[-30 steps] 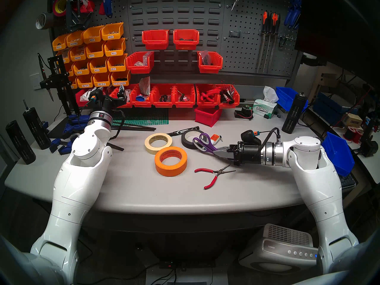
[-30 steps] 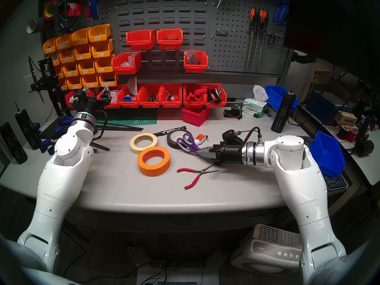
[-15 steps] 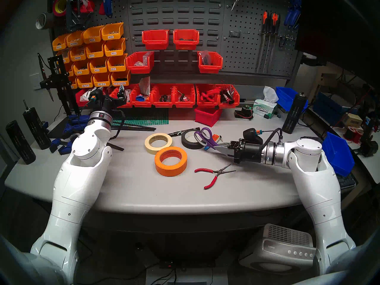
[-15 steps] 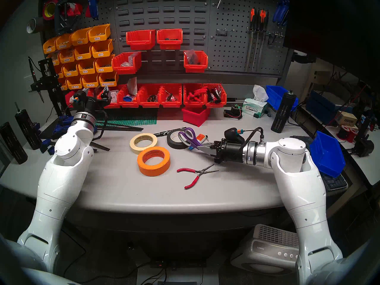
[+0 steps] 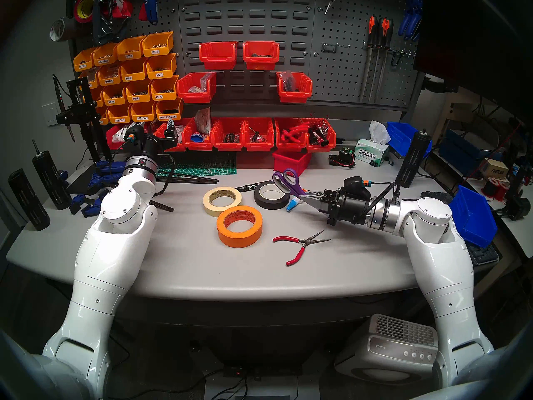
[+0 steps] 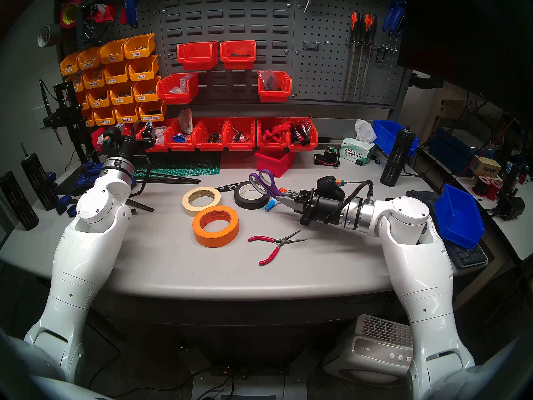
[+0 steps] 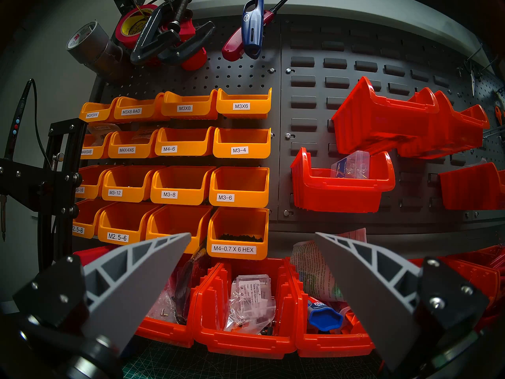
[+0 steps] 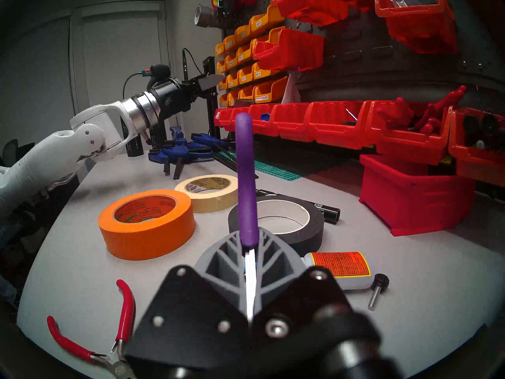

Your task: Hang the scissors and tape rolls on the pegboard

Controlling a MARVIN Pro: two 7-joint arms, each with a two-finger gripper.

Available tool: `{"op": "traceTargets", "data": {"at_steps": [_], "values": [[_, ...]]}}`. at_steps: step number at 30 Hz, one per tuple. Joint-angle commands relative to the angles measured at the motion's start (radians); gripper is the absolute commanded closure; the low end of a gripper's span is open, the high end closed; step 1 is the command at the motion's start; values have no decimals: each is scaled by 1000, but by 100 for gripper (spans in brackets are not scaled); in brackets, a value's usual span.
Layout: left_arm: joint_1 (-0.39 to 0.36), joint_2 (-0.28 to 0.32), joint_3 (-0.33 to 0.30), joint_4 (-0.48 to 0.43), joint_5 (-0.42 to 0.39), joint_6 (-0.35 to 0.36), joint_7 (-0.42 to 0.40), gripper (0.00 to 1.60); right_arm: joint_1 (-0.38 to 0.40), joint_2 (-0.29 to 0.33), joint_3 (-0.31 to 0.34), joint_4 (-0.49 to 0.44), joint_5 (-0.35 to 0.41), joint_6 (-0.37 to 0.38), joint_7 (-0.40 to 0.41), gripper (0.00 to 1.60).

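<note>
The right gripper (image 5: 313,202), with ribbed grey fingers on a black mount, is clamped flat on the silver blades of the large purple-handled scissors (image 5: 287,182), which it holds clear of the grey bench (image 5: 178,263); the scissors tilt up and away from the gripper, their grey-lined finger loops hanging above the far rim of the black tape roll with a white core (image 5: 271,195). In the right wrist view the blades run edge-on between the closed fingers (image 8: 221,252) and the purple handle rises straight ahead. Just beside the gripper on the bench lie a small white glue bottle with an orange label and blue cap (image 8: 338,266) and a black-knobbed screw (image 8: 378,288). Below the gripper in the head view, red-handled needle-nose pliers (image 5: 300,245) lie with handles spread. Left of the black roll sits the cream masking tape roll (image 5: 222,200), and the wide orange tape roll (image 5: 240,226) lies in front of it, touching or nearly so; all three rolls lie flat. A black marker (image 5: 256,185) rests behind the black roll. Farther back stand red plastic bins (image 5: 259,135) and, above them, the dark grey perforated pegboard (image 5: 340,73) with files and hooks. The left gripper (image 7: 252,260) hangs raised at the far left, fingers wide apart and holding nothing, facing yellow labelled bins (image 7: 185,148).
</note>
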Motion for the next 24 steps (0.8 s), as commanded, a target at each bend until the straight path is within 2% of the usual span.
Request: {"op": "traceTargets", "data": {"at_steps": [1, 9, 24], "values": [[-32, 2, -8, -28, 0, -11, -1, 0, 30, -38, 24, -6, 11, -101, -20, 160], [-31, 2, -8, -28, 0, -11, -1, 0, 57, -68, 28, 20, -3, -220, -54, 160], [-31, 2, -8, -28, 0, -11, -1, 0, 101, -116, 42, 52, 5, -368, -97, 160]]}}
